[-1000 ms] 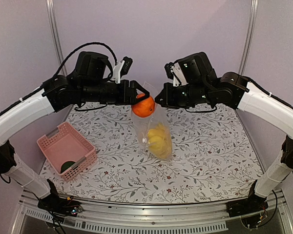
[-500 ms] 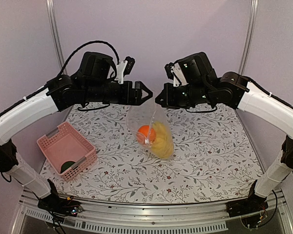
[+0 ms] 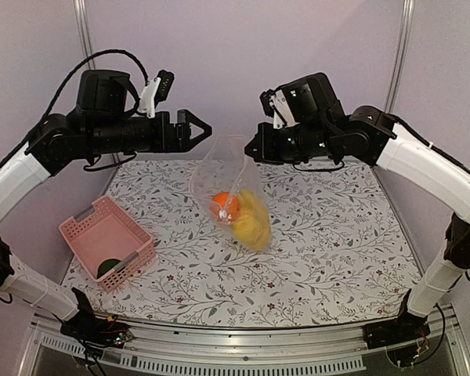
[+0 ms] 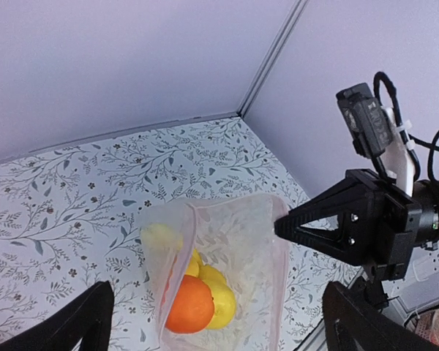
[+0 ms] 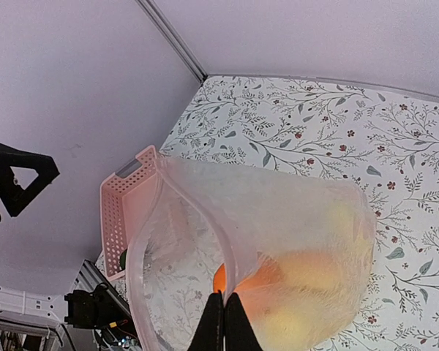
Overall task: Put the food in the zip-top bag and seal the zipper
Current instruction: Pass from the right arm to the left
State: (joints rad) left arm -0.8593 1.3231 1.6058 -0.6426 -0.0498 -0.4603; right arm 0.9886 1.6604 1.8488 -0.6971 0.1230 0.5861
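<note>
From my seat I see the right pincer (image 3: 255,151) clenched on the top edge of the zip-top bag (image 3: 227,182), its two black fingers pressed flat together with the clear film nipped between them; the right wrist view shows that pinch plainly. The bag hangs from that grip over the middle of the table (image 3: 337,251), a little toward 12 o'clock, with its mouth gaping upward and toward 10 o'clock. The zipper (image 5: 192,223) runs along the open rim as a thicker clear strip and is not pressed shut. Down in the bottom of the bag lies the food: a round orange (image 3: 222,205) on the 9 o'clock side, touching a heap of yellow pieces (image 3: 252,225) at its 4 o'clock. I cannot tell bananas from lemons through the crinkled film, nor whether the bag's bottom rests on the table or hangs just above it. The left pincer (image 3: 197,130) is released, its fingers spread wide with nothing between them, and it hovers just off the bag's mouth at about 10 o'clock, apart from the plastic. In the left wrist view its two dark fingertips (image 4: 80,322) stand at the lower corners with the open bag between and beyond them. At the table's 8 o'clock sits the pink basket (image 3: 86,231), well apart from the bag, with one dark green piece (image 3: 108,268) in its near corner.
</note>
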